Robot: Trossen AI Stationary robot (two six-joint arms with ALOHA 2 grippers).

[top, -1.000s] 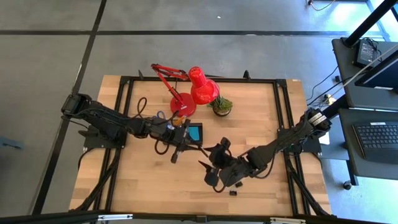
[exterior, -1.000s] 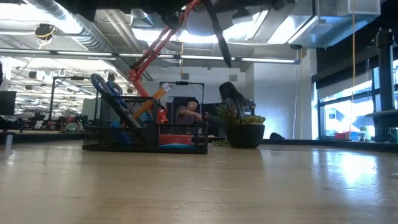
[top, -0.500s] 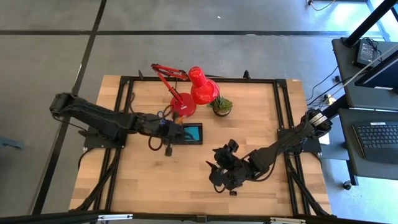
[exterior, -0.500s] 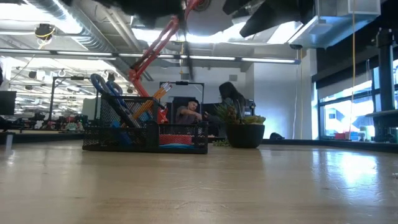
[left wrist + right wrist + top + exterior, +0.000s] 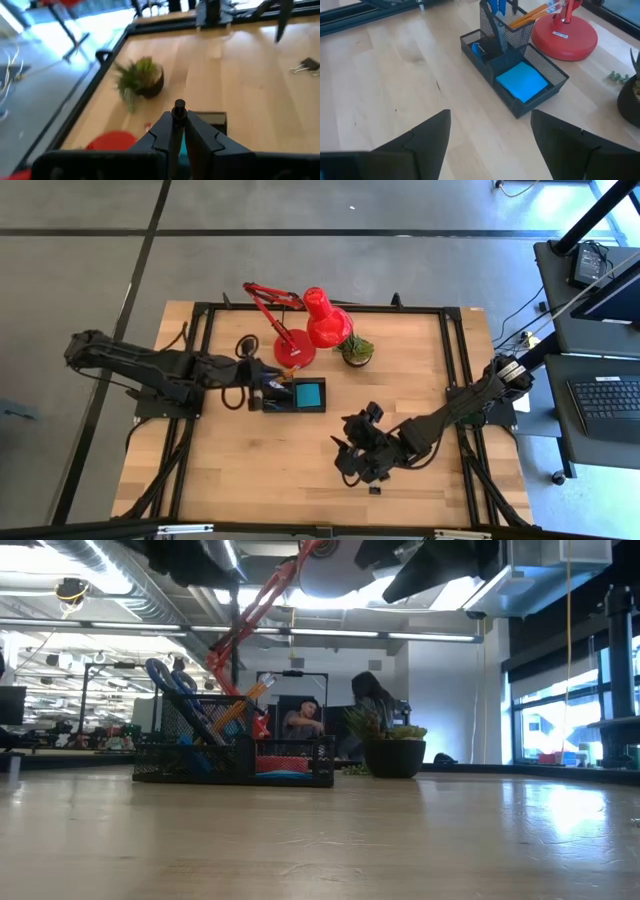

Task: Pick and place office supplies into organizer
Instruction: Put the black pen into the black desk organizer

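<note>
Black mesh walls of the organizer (image 5: pixel 512 82) were the main hazard: the left end effector (image 5: pixel 178 131) held a slim black pen (image 5: pixel 178 111) over the tall slots, and a tilted release could have caught the rim and dropped it on the counter (image 5: pixel 270 470). Its fingers were nearly closed, pinching the pen between them. The organizer stood just beside the red lamp base (image 5: pixel 563 37), with the blue note pad (image 5: pixel 521 81) in its tray. The right end effector (image 5: pixel 490 135) was wide open and empty, above bare counter, with a binder clip (image 5: pixel 374 489) near it; a misjudged descent could have nudged the clip away.
</note>
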